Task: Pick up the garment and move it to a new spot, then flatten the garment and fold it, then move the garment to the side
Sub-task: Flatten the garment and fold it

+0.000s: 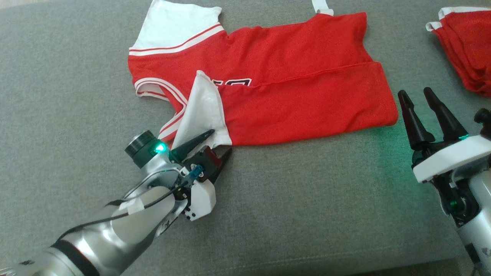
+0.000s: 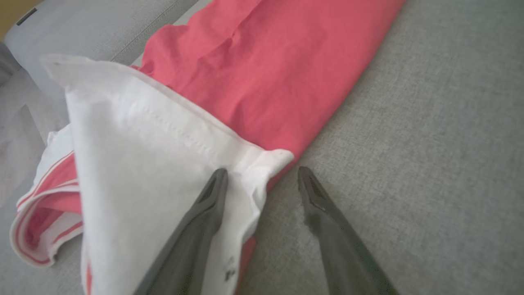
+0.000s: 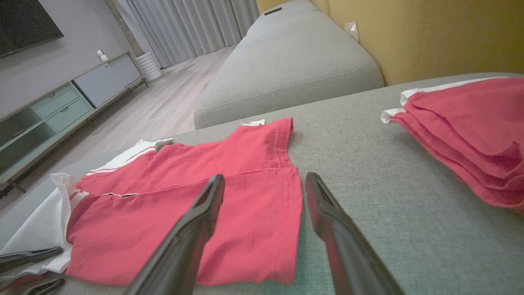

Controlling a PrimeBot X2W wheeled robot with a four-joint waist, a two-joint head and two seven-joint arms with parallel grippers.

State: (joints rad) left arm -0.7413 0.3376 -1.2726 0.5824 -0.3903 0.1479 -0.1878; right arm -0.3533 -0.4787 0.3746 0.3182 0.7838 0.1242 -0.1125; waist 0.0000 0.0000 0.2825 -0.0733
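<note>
A red jersey (image 1: 291, 92) with white sleeves lies on the grey sofa seat (image 1: 307, 199), its lower half folded up lengthwise. Its near white sleeve (image 1: 201, 111) is flipped up over the red body. My left gripper (image 1: 221, 141) is open at that sleeve's lower corner. In the left wrist view one finger (image 2: 204, 209) rests on the white sleeve (image 2: 135, 164), and the sleeve's corner reaches into the gap of the left gripper (image 2: 262, 171). My right gripper (image 1: 415, 92) stands open just off the jersey's hem. In the right wrist view the right gripper (image 3: 264, 177) points at the jersey (image 3: 196, 196).
A stack of folded red garments (image 1: 466, 46) (image 3: 470, 131) lies at the far right of the seat. Beyond the seat are another sofa section (image 3: 286, 61), wooden floor and a low cabinet (image 3: 61, 106). Bare grey cushion stretches in front of the jersey.
</note>
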